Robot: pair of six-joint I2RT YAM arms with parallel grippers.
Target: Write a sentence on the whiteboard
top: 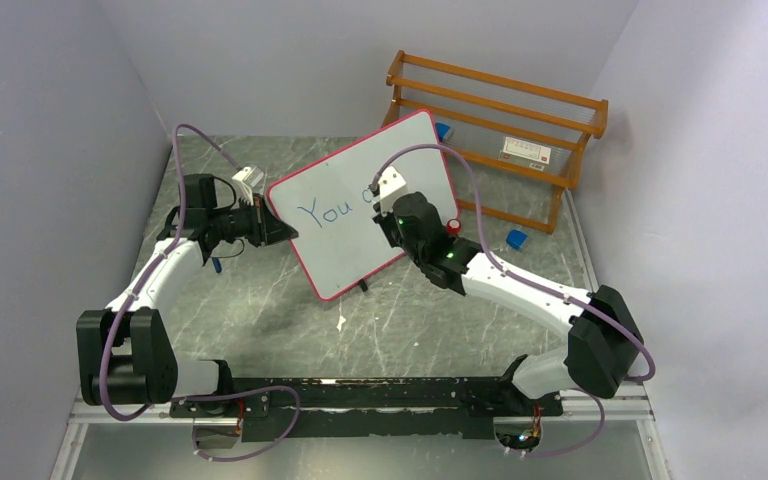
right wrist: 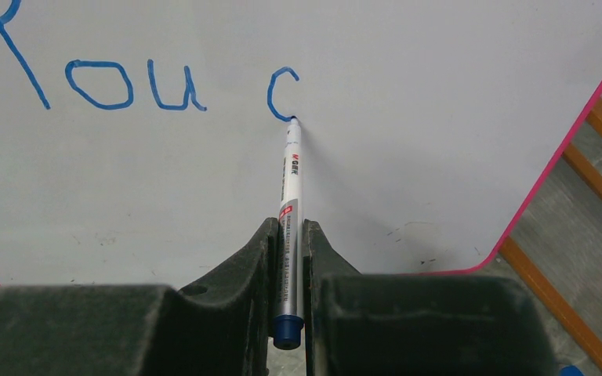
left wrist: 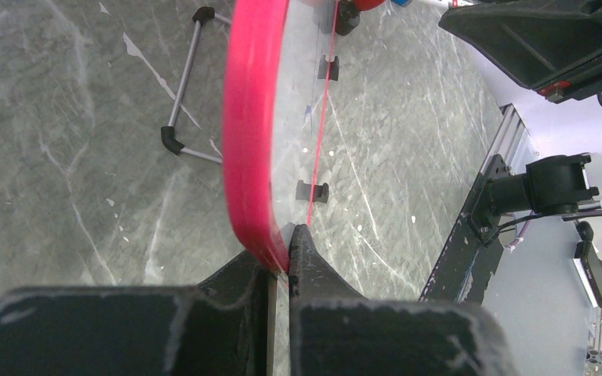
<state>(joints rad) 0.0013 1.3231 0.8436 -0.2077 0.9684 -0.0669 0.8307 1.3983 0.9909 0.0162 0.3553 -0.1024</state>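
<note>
The whiteboard (top: 345,215) with its pink-red frame stands tilted in the middle of the table. My left gripper (top: 278,228) is shut on its left edge; in the left wrist view the red frame (left wrist: 252,141) runs between the jaws of that gripper (left wrist: 288,254). The sentence (right wrist: 145,84) reads "You c" in blue. My right gripper (right wrist: 288,231) is shut on a silver marker (right wrist: 291,184) with a blue end, its tip touching the board at the bottom of the "c". In the top view the right gripper (top: 392,212) covers part of the writing (top: 328,211).
A wooden rack (top: 505,125) stands behind the board at the back right. A small blue block (top: 517,239) lies on the table to the right. A red knob (top: 453,227) shows beside the right wrist. A wire stand (left wrist: 184,94) rests on the marble table.
</note>
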